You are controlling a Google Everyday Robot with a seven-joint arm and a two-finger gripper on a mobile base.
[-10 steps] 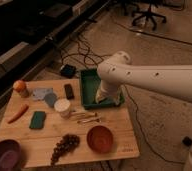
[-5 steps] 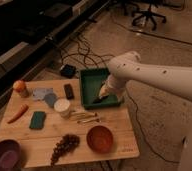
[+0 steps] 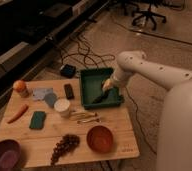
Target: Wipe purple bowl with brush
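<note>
Gripper fingers [image 3: 107, 85] abv tray [image 3: 91, 81]; bowl [image 3: 6, 156] cropped

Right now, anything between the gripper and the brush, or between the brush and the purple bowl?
Nothing visible between gripper and brush; the gripper hangs just above it, over the green tray. Toward the purple bowl: tray wall, white cup, wooden utensils.

Gripper [image 3: 107, 86] above the green tray [image 3: 92, 84]
Jaws apart, it hangs just over the brush [image 3: 99, 98] lying inside the tray.
</note>
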